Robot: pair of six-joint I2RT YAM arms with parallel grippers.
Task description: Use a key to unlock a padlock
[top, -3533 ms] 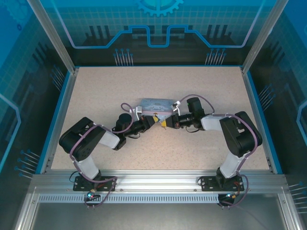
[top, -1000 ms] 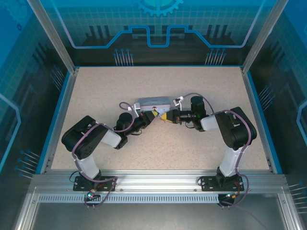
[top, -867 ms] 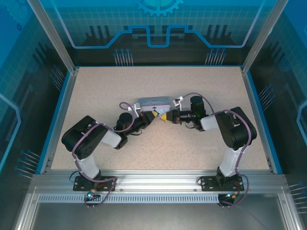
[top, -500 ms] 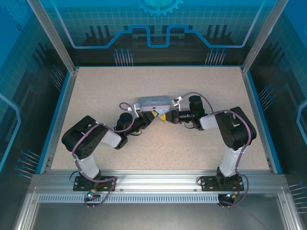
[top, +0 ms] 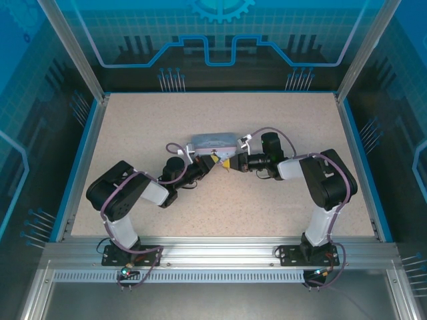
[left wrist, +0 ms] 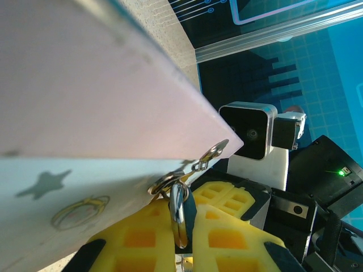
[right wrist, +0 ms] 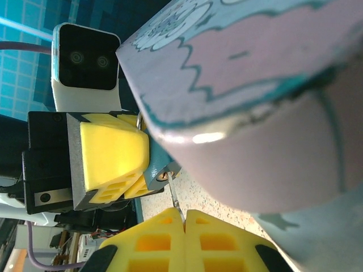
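L tool (left wrist: 181, 218) clenched on padlock (right wrist: 157, 169), which hangs off hasp (left wrist: 212, 153) of tin (right wrist: 255, 73). R tool (right wrist: 185, 216) pinches key (right wrist: 175, 198), tip at padlock's end. Both prob. light, stiff, slick metal; key thin, may twist. Hold padlock by body, key by head.

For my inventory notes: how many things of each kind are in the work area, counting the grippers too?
tin: 1
padlock: 1
key: 1
grippers: 2, left gripper and right gripper
Total: 5
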